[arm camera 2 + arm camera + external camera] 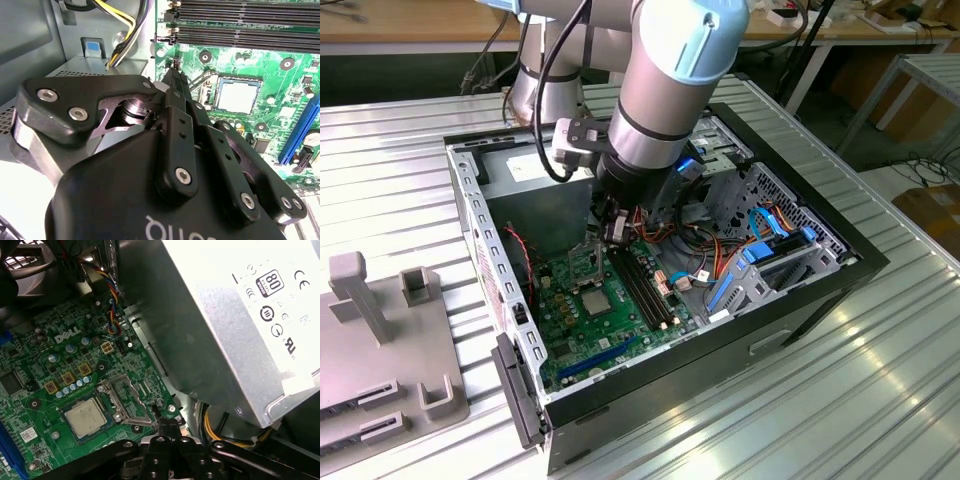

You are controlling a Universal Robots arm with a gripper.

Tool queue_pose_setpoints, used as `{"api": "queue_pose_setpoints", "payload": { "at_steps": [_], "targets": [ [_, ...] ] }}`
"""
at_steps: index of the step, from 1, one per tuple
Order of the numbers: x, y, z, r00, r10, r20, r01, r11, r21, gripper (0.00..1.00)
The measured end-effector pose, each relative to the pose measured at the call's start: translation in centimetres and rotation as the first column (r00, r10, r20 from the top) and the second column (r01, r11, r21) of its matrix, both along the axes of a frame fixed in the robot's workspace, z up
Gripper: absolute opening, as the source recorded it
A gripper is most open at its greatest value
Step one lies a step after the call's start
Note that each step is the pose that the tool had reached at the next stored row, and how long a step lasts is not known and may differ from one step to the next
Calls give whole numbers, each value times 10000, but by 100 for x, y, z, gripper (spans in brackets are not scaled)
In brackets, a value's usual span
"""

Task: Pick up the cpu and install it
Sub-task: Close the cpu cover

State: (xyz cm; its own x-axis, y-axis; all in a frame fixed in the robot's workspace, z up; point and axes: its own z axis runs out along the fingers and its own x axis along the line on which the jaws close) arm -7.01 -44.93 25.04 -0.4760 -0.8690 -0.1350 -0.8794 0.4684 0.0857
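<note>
Silvery-grey and flat, the small square cpu (85, 418) already lies in its socket on the green motherboard (610, 325), with bare board showing all round it in both wrist views. From where I sit at the controls, that reads as the chip placed but not yet locked down: the hollow square metal load frame (128, 402) stands swung open just beside the socket, on the side toward the big grey metal power supply box with the white label (235, 325).

My black linkage gripper (172, 75) has its fingers drawn together to a narrow tip, and I see nothing between them; I judge it closed and empty. In the second wrist view the tip sits low over the board at the near corner of the socket, by the thin retention lever (197, 82), while the cpu (237, 96) lies off to one side of the tip, near but apart from it. In the first wrist view the fingertips come in at the outer edge of the open frame, so the frame stands between the tip and the chip.

In the exterior view the silver arm with pale blue caps reaches down into the open black computer case (800, 300), wrist above the socket area (592, 296), with the black memory slots (642, 285) toward that view's right.
</note>
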Motion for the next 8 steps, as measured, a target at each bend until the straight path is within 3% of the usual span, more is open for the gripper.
{"api": "queue_pose_setpoints", "payload": {
  "at_steps": [8],
  "targets": [
    [0,-24,1,9993,363,1,-363,9993,78,11]
  ]
}}
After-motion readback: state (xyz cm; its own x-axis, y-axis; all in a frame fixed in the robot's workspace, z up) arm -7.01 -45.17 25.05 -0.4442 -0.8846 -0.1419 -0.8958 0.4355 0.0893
